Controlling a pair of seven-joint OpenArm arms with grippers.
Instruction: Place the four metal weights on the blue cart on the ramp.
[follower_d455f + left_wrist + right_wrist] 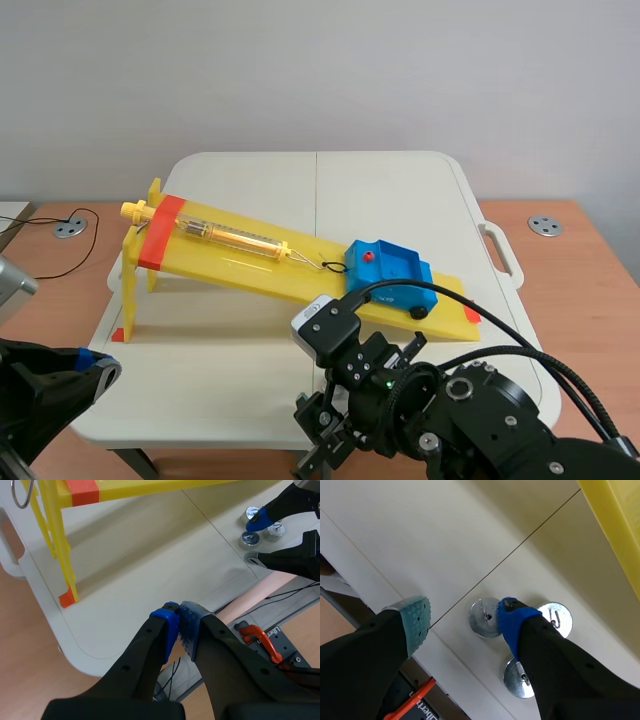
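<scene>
I hold right gripper spread over weights for pick; left gripper clenched empty, parked clear.

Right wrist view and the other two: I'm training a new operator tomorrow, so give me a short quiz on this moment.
1. True or false: the left gripper is shut on a weight.
2. The open right gripper hangs over: A the blue cart, B the metal weights, C the yellow ramp.
3. Fill in: the right wrist view shows ___ weights on the table.
Key: 1 false, its pads meet on nothing; 2 B; 3 three.
</scene>
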